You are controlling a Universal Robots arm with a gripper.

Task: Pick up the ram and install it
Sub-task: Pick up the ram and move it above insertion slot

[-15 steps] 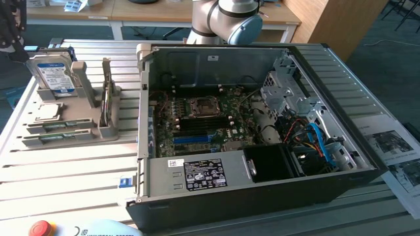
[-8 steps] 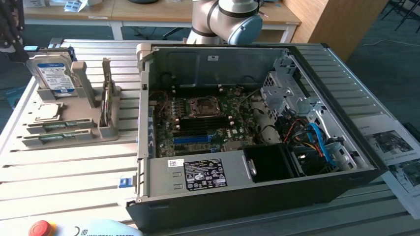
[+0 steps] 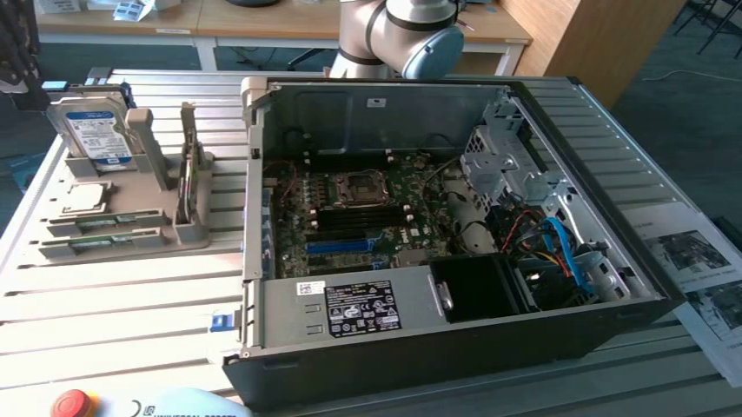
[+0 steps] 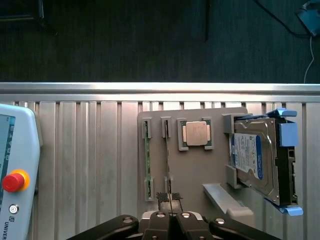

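The ram (image 4: 147, 160) is a thin green stick standing on edge in a slot of the grey holder (image 4: 195, 172). A second stick (image 4: 167, 150) stands in the slot beside it. In the exterior view both green sticks (image 3: 114, 221) show at the holder's near end, on the exterior view's left. My gripper (image 4: 169, 196) hangs above the holder, its black fingertips (image 4: 162, 196) pressed together over one end of the second slot. It is shut with nothing between its fingers. The arm's joint (image 3: 400, 35) rises behind the computer case.
The open computer case (image 3: 557, 343) lies on the slatted table with the motherboard (image 3: 347, 217) exposed. A hard drive (image 4: 250, 160) and a CPU (image 4: 196, 133) sit in the holder. A teach pendant with a red button (image 4: 14, 181) lies nearby. Papers (image 3: 696, 261) lie at the exterior view's right.
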